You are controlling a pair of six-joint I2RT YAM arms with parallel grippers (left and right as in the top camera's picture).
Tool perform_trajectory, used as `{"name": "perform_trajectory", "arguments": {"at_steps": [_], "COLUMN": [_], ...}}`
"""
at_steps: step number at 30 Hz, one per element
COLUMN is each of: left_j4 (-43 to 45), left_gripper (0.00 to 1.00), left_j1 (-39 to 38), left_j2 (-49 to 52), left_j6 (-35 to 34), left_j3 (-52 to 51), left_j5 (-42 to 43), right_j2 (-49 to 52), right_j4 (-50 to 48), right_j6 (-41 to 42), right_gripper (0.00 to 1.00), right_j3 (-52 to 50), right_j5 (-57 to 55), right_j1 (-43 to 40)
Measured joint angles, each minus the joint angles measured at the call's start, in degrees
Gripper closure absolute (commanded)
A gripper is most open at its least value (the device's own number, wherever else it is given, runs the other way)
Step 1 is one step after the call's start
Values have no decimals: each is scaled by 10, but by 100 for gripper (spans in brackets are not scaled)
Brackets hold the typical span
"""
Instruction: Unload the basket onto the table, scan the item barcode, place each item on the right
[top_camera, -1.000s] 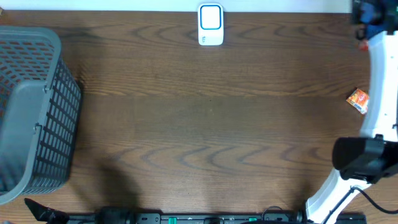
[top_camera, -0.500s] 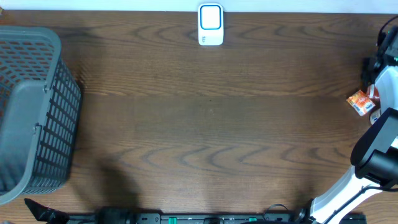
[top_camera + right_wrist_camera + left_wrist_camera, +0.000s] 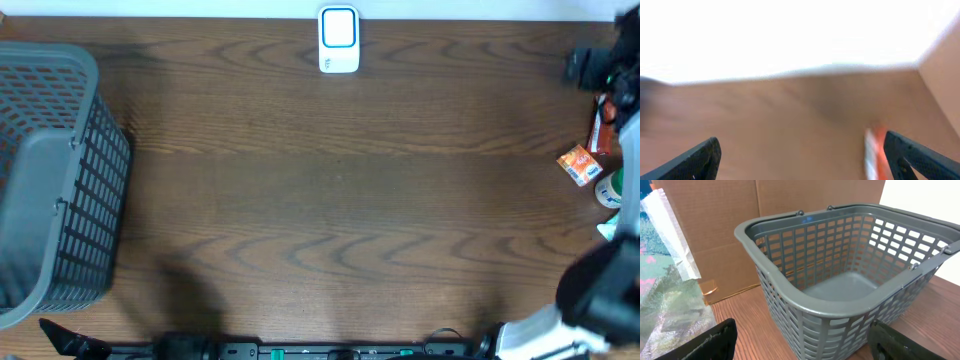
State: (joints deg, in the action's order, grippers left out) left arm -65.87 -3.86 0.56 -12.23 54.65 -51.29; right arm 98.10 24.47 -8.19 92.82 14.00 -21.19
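Dark wood-grain table [image 3: 340,200]; grey lattice basket [image 3: 50,170]; left fingers [image 3: 715,342], right fingers [image 3: 695,160]: wide apart, empty

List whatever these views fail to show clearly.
- Green-white item beside the orange packet: overhead, cut off by the right edge and the blurred right arm.
- Orange thing: right wrist view, smeared by blur, unidentifiable.
- Any barcode: overhead, too small to see.

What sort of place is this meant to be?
Probably a mock shop checkout: a grey shopping basket, a small white scanner at the far edge of the wooden table, and an orange packet at the right.
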Motion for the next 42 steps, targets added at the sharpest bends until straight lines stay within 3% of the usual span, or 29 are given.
{"name": "perform_trajectory", "arguments": {"at_steps": [5,10,23,31,42], "left_j4": [0,0,0,0,0], "left_gripper": [17,16,17,16,17], "left_j1": [0,0,0,0,0], "left_j2": [0,0,0,0,0], "left_j6": [0,0,0,0,0], "left_j3": [0,0,0,0,0], "left_j5": [0,0,0,0,0], "right_j2": [-156,-260,-361,-440,-642], "right_j4": [-24,-24,-6,179,431], "right_j6": [15,19,20,17,3], "right_gripper": [1,1,1,1,1], "right_j3": [23,29,27,21,23], "right_j5": [132,174,188,180,139], "right_j1": [34,37,38,38,38]}}
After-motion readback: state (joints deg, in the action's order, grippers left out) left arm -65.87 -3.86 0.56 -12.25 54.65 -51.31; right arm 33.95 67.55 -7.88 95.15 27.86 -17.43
